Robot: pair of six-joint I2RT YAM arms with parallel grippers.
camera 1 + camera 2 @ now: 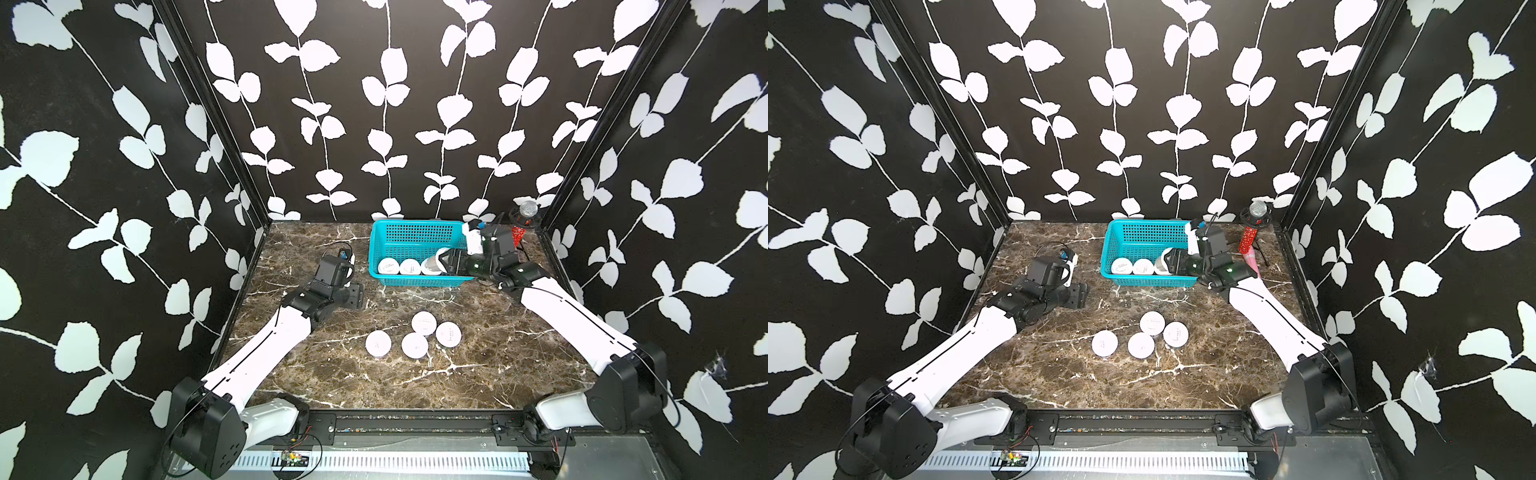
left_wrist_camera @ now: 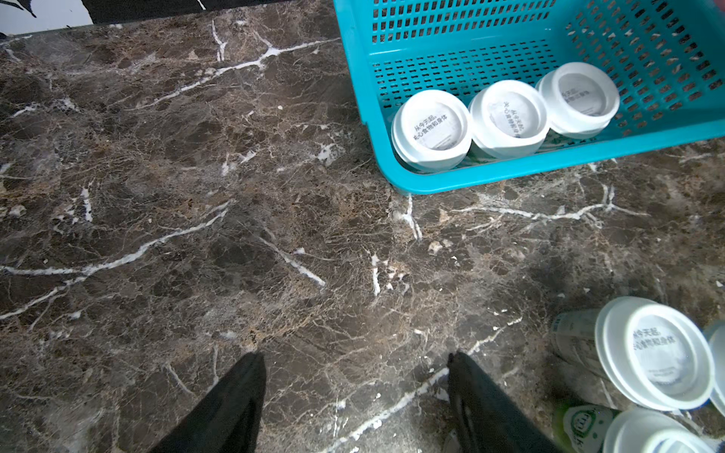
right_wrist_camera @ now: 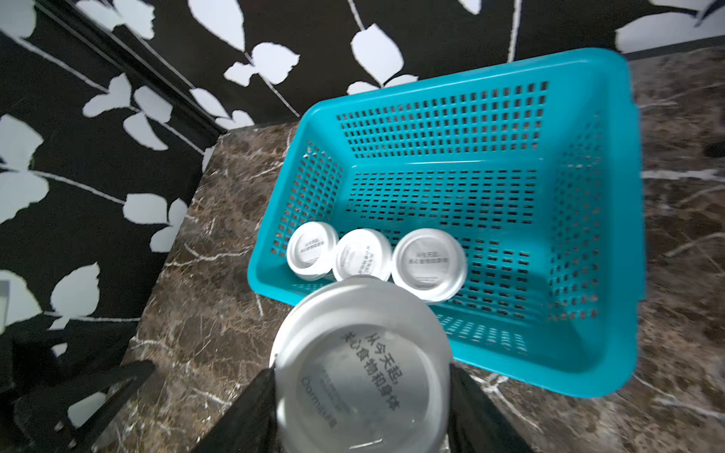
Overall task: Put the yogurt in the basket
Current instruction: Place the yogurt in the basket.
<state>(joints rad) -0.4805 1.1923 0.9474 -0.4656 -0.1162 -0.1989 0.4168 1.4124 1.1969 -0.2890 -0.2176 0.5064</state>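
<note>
Right wrist: yogurt cup (image 3: 363, 376) clamped between right jaws, over basket (image 3: 470, 80) rim.

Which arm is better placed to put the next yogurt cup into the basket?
Right. The right fingers clamp a yogurt cup at the turquoise basket, beside three cups inside. The left fingers are open and empty over bare marble tabletop.

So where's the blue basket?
In a top view, the turquoise perforated plastic basket sits near the marble table's far edge, right of centre, with the right gripper over its right end.
</note>
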